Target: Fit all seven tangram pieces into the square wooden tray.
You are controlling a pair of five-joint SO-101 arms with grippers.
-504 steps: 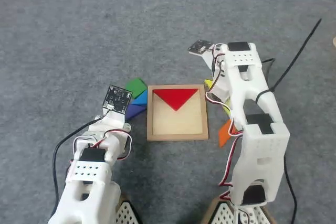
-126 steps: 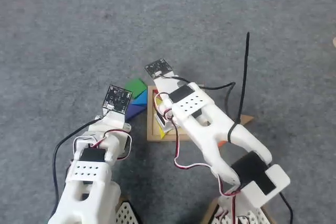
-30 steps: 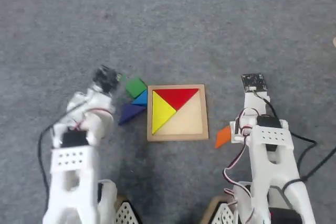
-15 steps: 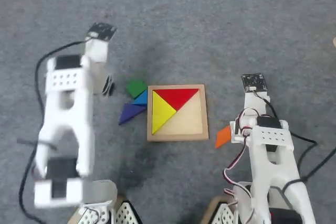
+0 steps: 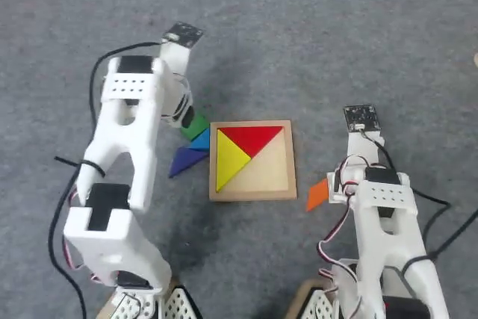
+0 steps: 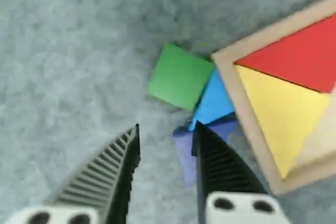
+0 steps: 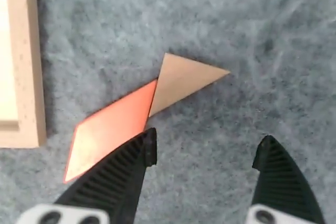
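The square wooden tray [image 5: 252,196] holds a red triangle [image 5: 250,138] and a yellow triangle [image 5: 229,159]. Left of it on the carpet lie a green square [image 6: 180,77], a light blue triangle [image 6: 212,103] and a dark blue piece [image 6: 184,153], bunched together. My left gripper [image 6: 165,140] hangs open over the carpet beside these pieces, holding nothing. An orange parallelogram [image 7: 110,129] touches a tan triangle [image 7: 181,80] right of the tray. My right gripper [image 7: 207,150] stands open just short of them, with nothing between its fingers.
Grey carpet covers the whole table. The left arm [image 5: 131,132] stretches along the tray's left side, over part of the green square [image 5: 199,128]. The right arm [image 5: 377,199] stands right of the orange parallelogram [image 5: 318,193]. Wide free carpet lies beyond the tray.
The left arm has swung out from the left and come over the green and blue pieces. The right arm has moved away to the right, and the yellow triangle is now in the tray.
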